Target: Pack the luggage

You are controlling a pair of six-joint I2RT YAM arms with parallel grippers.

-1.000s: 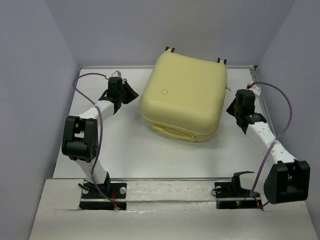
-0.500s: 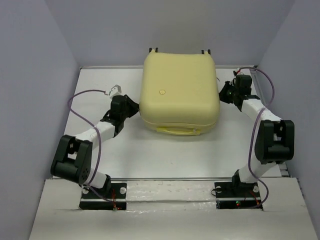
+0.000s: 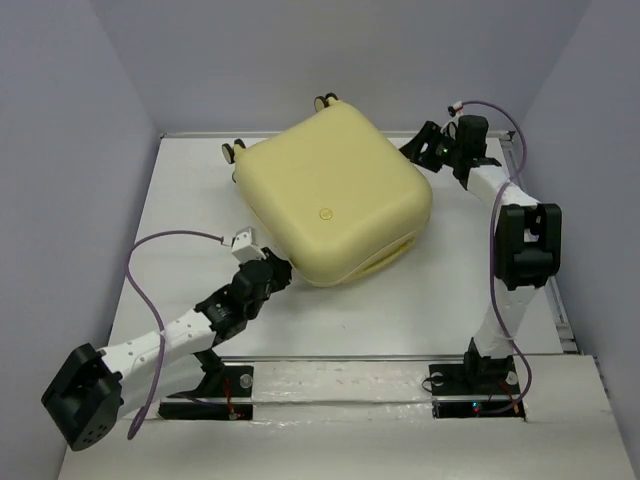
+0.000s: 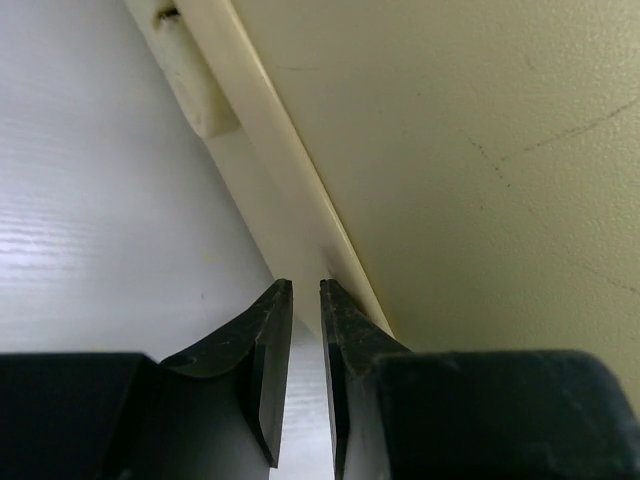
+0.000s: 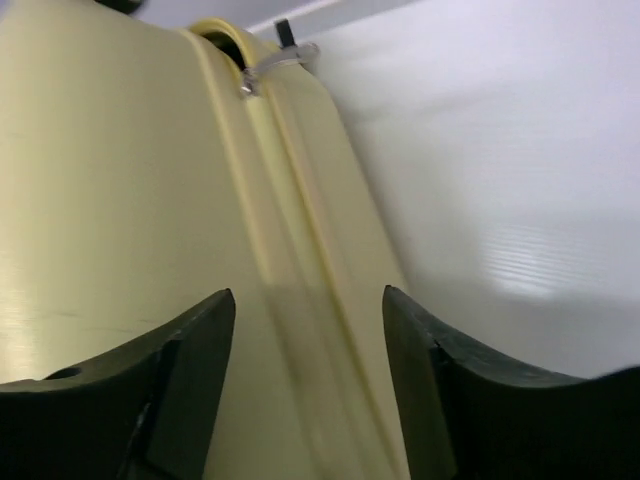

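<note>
The luggage [image 3: 335, 195], a big pale yellow hard-shell case, lies shut and flat on the white table [image 3: 190, 210], turned at an angle, with its wheels [image 3: 232, 150] pointing far left. My left gripper [image 3: 283, 272] is at its near-left corner. In the left wrist view its jaws [image 4: 305, 288] stand only a narrow slit apart with nothing between them, right beside the shell's seam [image 4: 300, 190]. My right gripper [image 3: 420, 148] is at the far-right corner. In the right wrist view it [image 5: 308, 300] is wide open, with the case's seam [image 5: 290, 200] running between the fingers.
Grey walls close in the table on the left, far side and right. A cream handle [image 4: 195, 85] sticks out from the case's side, and a zipper pull [image 5: 270, 60] shows on the rim. A rail [image 3: 340, 370] runs along the near edge by the arm bases.
The luggage has swung counter-clockwise, its wheels going from the far side to the far left. The left arm moved to the near corner. The right gripper moved farther back and opened.
</note>
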